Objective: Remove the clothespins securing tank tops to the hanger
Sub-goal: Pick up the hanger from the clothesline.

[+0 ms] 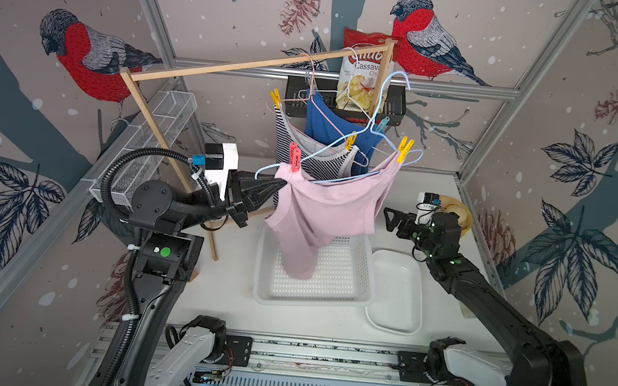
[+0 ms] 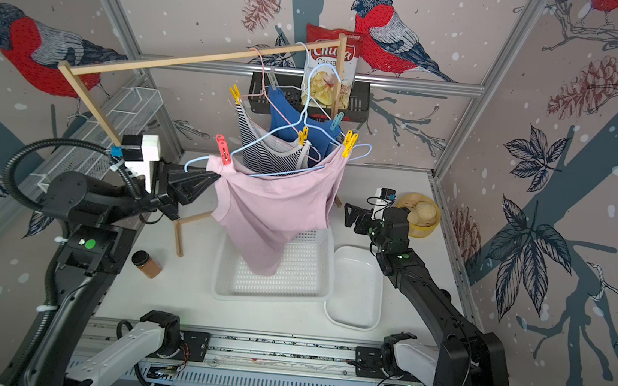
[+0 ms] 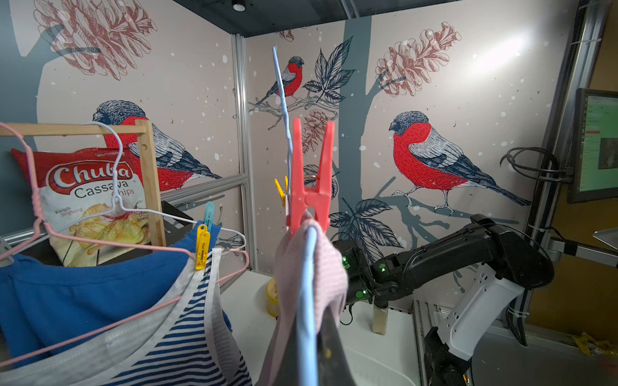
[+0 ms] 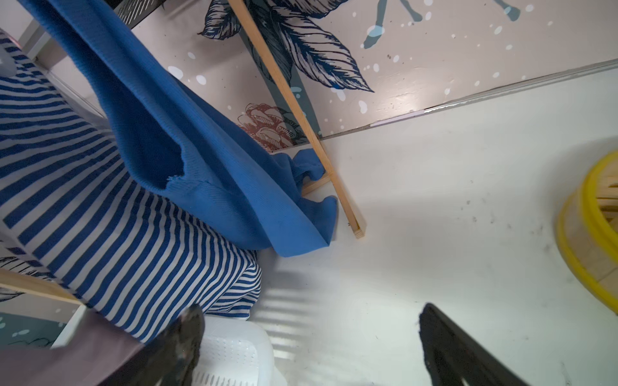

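The left gripper (image 1: 281,185) is clamped on the left shoulder of the pink tank top (image 1: 329,208). The wire of the light blue hanger (image 3: 306,284) runs between its closed jaws. The red clothespin (image 1: 295,156) stands upright just above the fingertips and pins that shoulder to the hanger. A yellow clothespin (image 1: 404,149) holds the top's right shoulder, well apart from both grippers.

The right gripper (image 1: 389,218) hovers to the right of the pink top with its jaws spread wide, touching nothing.

Farther back, the striped tank top (image 1: 322,164) and the blue tank top (image 1: 326,121) hang from the wooden rail (image 1: 234,66). A teal clothespin (image 1: 382,125) is clipped on the blue top. The pink top's hem dangles over the white basket (image 1: 341,279).
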